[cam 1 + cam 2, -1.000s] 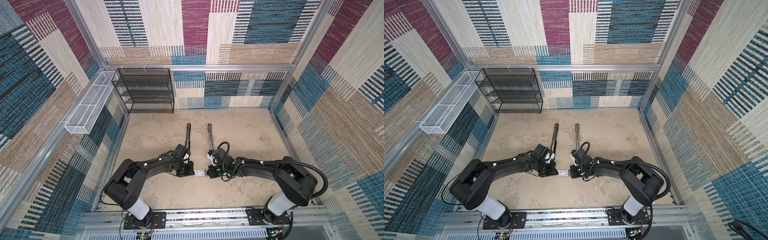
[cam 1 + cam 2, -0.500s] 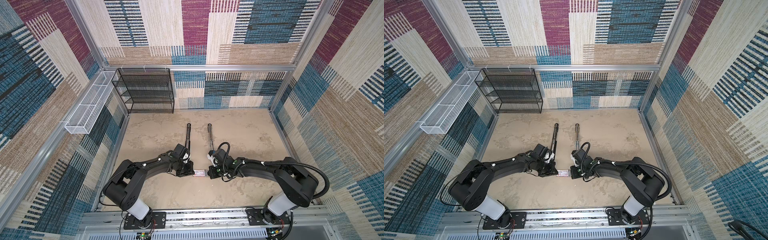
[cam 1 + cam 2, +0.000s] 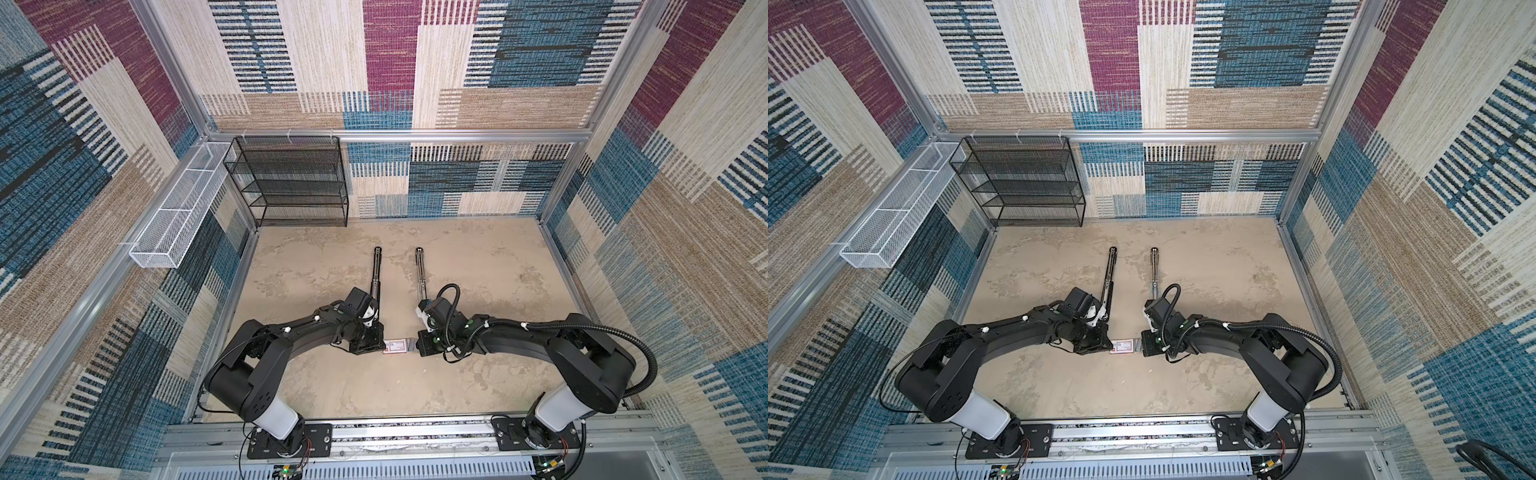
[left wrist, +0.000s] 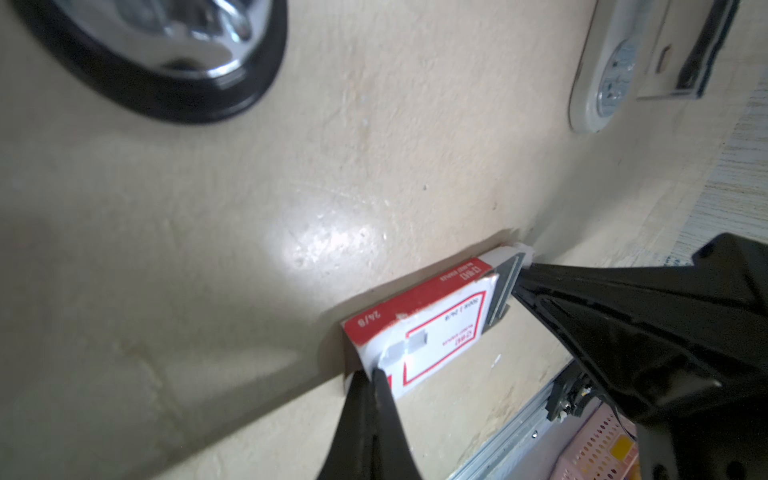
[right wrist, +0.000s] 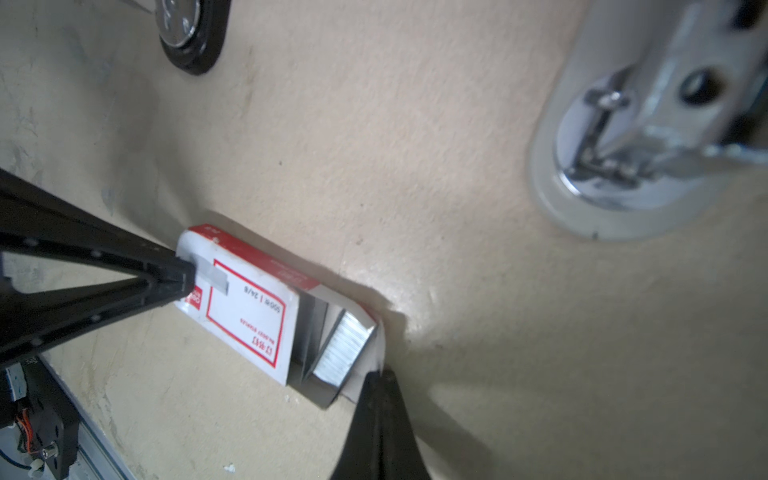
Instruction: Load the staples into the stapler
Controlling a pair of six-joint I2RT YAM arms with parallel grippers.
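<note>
"Looking at the left gripper (image 4: 376, 374), how do its jaws stand?" Mia asks.

"Clenched, tips pressed together," Tom says. "They nip one short end of the staple box (image 4: 436, 332). Seen from the right wrist, those tips sit at a grey tape tab on the box's white face."

"And the right gripper (image 5: 374, 376)?"

"Clenched as well. Its tips pinch the thin white lip of the inner tray (image 5: 326, 395), at the opposite end of the box. So each claw grasps one end."

"Where are the staples (image 5: 343, 349)?"

"In that tray, which stands part way out of the red-and-white sleeve. One bright grey strip lies bare just beside the pinched lip. Darker strips lie between it and the sleeve's mouth."

"Where is the box on the table (image 3: 478, 257)?"

"Near the middle of the front half, straight between the two grippers in both top views. Whether it rests on the beige surface or hangs just clear of it, I cannot tell."

"And the staplers (image 3: 377, 270)?"

"Behind the box, on the side away from the arms' bases. They show as a long black one and a slim silvery one (image 3: 420, 270), nearly parallel and a little apart. Their near ends run under the wrists."
</note>
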